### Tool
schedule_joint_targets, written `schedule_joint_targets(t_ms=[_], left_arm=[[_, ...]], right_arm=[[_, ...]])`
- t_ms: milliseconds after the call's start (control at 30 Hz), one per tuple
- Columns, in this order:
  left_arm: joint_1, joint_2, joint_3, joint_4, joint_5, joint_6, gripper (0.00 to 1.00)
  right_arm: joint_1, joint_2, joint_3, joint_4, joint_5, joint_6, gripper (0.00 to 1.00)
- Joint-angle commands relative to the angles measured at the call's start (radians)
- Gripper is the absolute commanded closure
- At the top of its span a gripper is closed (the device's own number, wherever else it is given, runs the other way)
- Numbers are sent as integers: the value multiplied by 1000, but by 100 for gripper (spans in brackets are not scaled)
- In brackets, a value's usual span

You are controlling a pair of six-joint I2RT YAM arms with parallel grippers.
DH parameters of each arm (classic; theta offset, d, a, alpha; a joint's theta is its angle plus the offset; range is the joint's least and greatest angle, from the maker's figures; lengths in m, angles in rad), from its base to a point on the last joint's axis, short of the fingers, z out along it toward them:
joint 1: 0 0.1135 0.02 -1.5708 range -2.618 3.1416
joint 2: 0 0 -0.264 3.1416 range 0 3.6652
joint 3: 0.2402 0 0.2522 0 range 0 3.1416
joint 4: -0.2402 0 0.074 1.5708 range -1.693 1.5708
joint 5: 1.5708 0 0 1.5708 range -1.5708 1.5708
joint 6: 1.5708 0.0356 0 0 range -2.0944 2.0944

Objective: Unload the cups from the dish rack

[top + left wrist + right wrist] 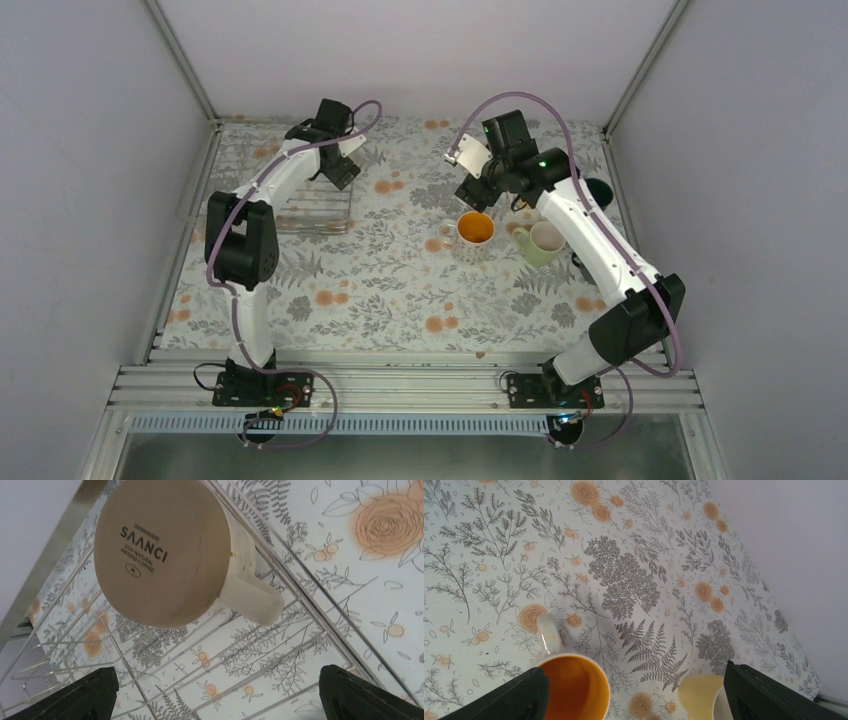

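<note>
Cream-white mug (160, 555) sat bottom-up on the dish rack (305, 615), "SAANCI" printed on its base. Left tool (217, 700) was open and empty in front of it. Right tool (634, 695) was open over the patterned mug (574, 690), which had an orange interior and stood upright on the surface (489, 510). Pale green mug (540, 243) sat just beside it. Dark mug (598, 190) was behind the arm, probably the dark green one.

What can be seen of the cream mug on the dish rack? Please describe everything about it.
The cream mug rests bottom up on the dish rack, with its flat round base toward the left wrist camera. Dark print on the base reads DRINKWARE, SAANCI, STAY NATURAL AROUND COFFEE, above a small oval mark. It looks like matte ceramic, with tiny brownish specks near its one thick handle, which points to the lower right of that view. Only the thin bars seem to touch it; the open left gripper is apart from it.
</note>
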Motion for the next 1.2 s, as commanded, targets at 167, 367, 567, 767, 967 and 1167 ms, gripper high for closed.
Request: schedule_joint_targets(t_ms=[167, 367, 567, 767, 967, 1167], left_arm=[[-17, 91, 143, -1, 9, -63, 0], [-22, 142, 149, 38, -75, -44, 0], [-22, 137, 115, 70, -150, -27, 0], [-18, 53, 2, 135, -219, 35, 0], [-2, 18, -72, 182, -264, 58, 0], [13, -37, -112, 227, -284, 70, 0]], right_arm=[[0, -31, -46, 63, 5, -7, 9], [0, -34, -36, 70, 0, -13, 7], [-2, -38, -49, 76, -23, -11, 6], [-6, -47, -61, 80, -36, -16, 6], [-6, -50, -53, 78, -55, -12, 6], [-5, -59, -55, 76, -55, -15, 5]])
